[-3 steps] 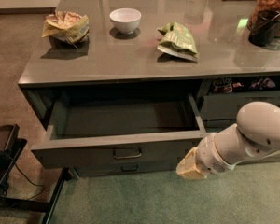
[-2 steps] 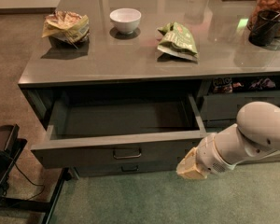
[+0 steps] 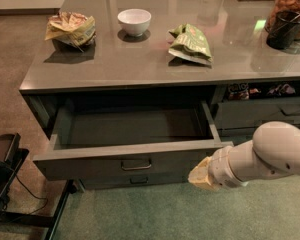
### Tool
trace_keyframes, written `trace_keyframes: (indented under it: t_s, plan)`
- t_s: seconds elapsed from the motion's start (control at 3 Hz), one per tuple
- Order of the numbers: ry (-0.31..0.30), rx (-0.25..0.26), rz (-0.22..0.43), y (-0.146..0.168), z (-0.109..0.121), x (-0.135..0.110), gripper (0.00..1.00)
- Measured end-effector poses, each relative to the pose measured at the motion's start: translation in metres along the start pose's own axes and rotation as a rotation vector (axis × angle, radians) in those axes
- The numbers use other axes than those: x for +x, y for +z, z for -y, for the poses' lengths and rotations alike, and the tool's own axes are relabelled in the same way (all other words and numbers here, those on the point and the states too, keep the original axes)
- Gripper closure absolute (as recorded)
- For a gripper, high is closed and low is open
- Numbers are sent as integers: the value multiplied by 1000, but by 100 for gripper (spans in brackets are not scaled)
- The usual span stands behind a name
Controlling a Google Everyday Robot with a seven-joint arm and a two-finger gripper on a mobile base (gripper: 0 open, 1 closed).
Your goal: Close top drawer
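The top drawer (image 3: 135, 156) is pulled far out of the grey cabinet and looks empty inside. Its flat dark grey front carries a small metal bail handle (image 3: 136, 164) at centre. My gripper (image 3: 200, 176) is at the end of the white arm, low at the right, just in front of the right end of the drawer front. Only its tan end shows.
The counter top (image 3: 140, 59) holds a crumpled tan bag (image 3: 70, 29), a white bowl (image 3: 134, 22), a green snack bag (image 3: 191, 44) and a dark jar (image 3: 288, 16). A slimmer drawer (image 3: 135, 180) sits below. A black stand (image 3: 5, 169) is at the left. Green carpet lies in front.
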State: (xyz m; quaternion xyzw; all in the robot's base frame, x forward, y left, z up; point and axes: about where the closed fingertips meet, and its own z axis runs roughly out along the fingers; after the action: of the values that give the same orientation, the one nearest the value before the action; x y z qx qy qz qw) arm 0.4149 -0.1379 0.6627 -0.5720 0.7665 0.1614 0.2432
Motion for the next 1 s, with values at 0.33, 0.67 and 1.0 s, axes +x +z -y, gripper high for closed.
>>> trace_keyframes:
  t_s: [0.33,0.67,1.0]
  plan:
    - [-46,130,49,13,23,1,100]
    - [-69,245,118,25,45,6,100]
    - [-84,320,173,34,60,8,100]
